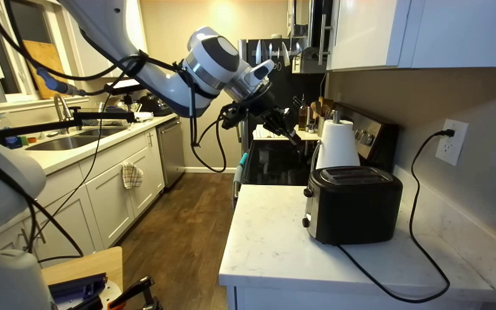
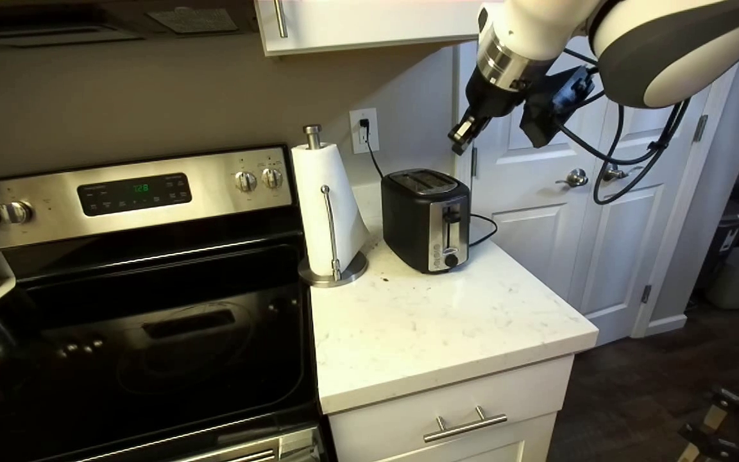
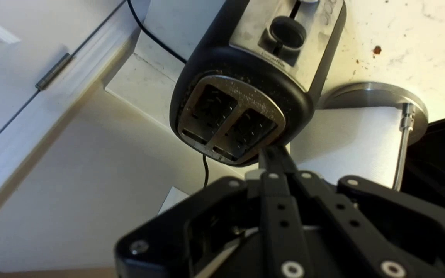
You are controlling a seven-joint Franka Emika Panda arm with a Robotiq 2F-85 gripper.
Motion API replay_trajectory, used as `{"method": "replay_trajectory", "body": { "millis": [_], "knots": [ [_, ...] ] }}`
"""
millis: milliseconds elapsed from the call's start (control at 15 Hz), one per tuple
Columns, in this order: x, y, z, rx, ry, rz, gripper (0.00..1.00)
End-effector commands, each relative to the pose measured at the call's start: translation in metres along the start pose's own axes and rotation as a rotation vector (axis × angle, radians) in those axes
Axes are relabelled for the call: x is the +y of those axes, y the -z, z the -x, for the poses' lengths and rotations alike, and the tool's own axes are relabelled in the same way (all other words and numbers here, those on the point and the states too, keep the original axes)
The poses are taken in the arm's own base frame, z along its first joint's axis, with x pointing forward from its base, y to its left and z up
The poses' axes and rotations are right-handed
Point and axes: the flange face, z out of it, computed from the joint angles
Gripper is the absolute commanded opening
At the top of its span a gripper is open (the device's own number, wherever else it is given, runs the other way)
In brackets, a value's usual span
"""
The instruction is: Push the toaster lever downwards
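The black toaster (image 1: 360, 211) stands upright on the white counter (image 2: 472, 321). It also shows in an exterior view (image 2: 405, 224) and from above in the wrist view (image 3: 180, 100), with both slots showing no bread. The lever (image 2: 451, 217) is a dark tab near the top of its slot on the silver end face. It is also in the wrist view (image 3: 288, 31) and at the toaster's edge in an exterior view (image 1: 308, 192). My gripper (image 3: 274, 154) is shut and empty, its fingers together. In both exterior views its tips (image 1: 295, 138) (image 2: 457, 144) hang above the toaster's height, apart from it.
A paper towel roll (image 2: 324, 212) on a metal stand is beside the toaster, next to the black stove (image 2: 183, 333). The power cord (image 1: 416, 241) runs over the counter to the wall outlet (image 1: 451, 142). A white upper cabinet (image 2: 369, 25) hangs above.
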Motion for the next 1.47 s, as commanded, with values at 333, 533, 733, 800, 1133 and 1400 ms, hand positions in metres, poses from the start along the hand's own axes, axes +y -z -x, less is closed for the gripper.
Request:
{"method": "replay_trajectory", "body": {
  "millis": [333,533,733,800,1133,1400],
  "knots": [
    [-0.012,-0.020,0.040,-0.109,-0.001,0.023,0.00],
    [-0.011,-0.028,0.045,-0.077,0.001,0.004,0.00],
    [-0.009,-0.039,0.046,-0.054,0.007,-0.005,0.00],
    [-0.008,-0.046,0.046,-0.052,0.005,-0.009,0.00],
    [0.002,-0.084,0.051,-0.058,0.007,-0.014,0.00],
    [0.003,-0.106,0.053,-0.025,0.021,-0.011,0.00]
  ]
}}
